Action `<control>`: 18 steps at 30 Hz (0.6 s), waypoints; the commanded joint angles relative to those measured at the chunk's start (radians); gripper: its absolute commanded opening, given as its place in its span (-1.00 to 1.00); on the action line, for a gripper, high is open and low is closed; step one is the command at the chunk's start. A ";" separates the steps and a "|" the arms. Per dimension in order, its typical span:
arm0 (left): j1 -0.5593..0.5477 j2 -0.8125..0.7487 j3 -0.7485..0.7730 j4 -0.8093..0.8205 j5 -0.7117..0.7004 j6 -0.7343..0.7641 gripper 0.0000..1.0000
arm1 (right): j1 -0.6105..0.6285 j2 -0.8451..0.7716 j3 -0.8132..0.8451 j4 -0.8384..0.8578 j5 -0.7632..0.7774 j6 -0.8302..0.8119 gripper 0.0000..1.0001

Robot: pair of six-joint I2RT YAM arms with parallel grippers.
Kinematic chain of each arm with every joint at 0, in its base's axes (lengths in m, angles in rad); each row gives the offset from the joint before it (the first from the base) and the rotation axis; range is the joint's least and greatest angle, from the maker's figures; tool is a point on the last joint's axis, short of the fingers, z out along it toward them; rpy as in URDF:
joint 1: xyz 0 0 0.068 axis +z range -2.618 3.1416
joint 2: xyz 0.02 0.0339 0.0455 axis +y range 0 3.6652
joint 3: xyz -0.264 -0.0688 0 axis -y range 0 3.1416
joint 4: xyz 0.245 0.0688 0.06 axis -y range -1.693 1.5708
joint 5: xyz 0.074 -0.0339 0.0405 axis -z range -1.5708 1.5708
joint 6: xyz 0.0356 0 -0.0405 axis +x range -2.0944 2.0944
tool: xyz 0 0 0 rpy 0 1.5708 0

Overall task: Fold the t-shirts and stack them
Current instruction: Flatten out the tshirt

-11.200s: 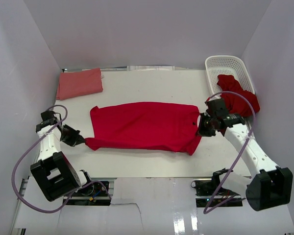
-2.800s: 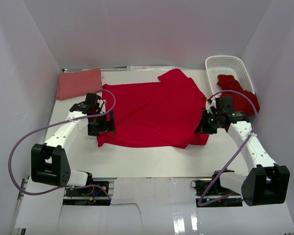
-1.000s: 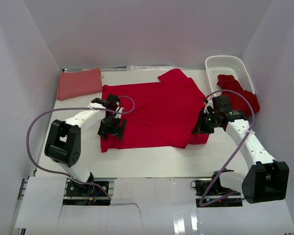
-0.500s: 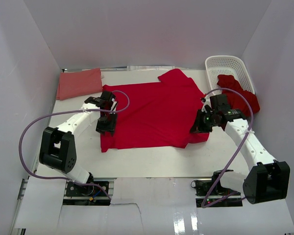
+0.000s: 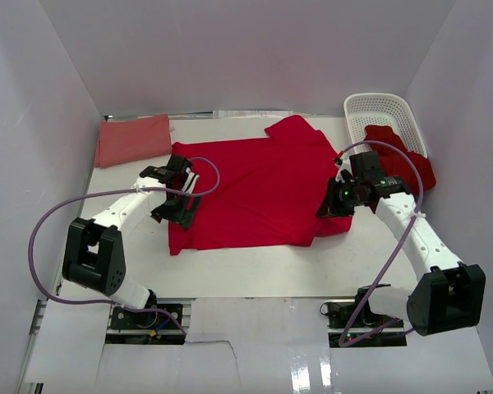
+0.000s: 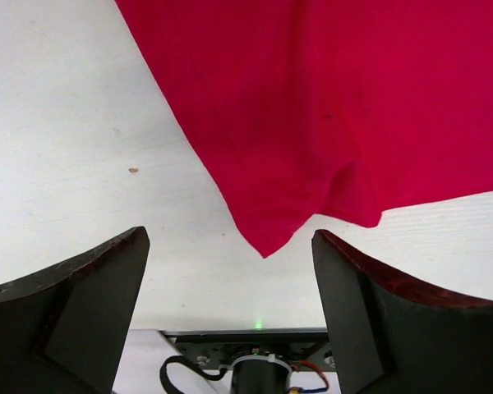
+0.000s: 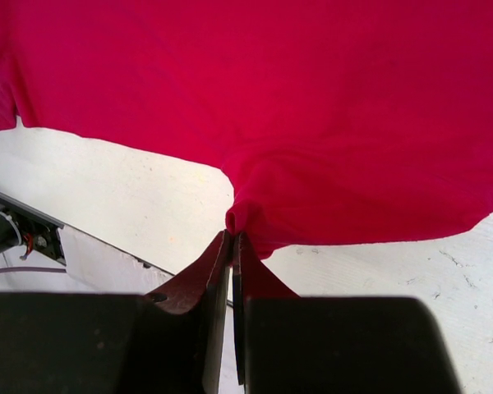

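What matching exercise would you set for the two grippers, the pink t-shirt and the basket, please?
Column one:
1. left gripper
2. right gripper
3. pink t-shirt
4. basket

Column two:
A. folded, far-left corner
B. shut on an edge of the spread red t-shirt
C. open, holding nothing
D. far-right corner, second red t-shirt spilling out

Pairs: 1-C, 2-B, 3-A, 4-D

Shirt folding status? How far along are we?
Early. Done: one pink shirt lies folded at the far left corner. In hand: a red shirt lies spread out; the right gripper pinches its right edge, the left gripper is open over its near left corner. Left: folding it, plus the red cloth spilling from the basket.
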 commanded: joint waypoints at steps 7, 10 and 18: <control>0.034 -0.067 -0.053 -0.003 0.028 0.109 0.82 | 0.062 0.037 0.045 -0.024 -0.033 -0.033 -0.85; 0.040 -0.056 -0.052 -0.007 0.068 0.122 0.73 | 0.072 0.045 0.018 0.002 -0.050 -0.031 -0.85; -0.041 -0.048 -0.128 -0.024 0.005 0.251 0.65 | 0.088 0.048 -0.019 0.025 -0.066 -0.033 -0.85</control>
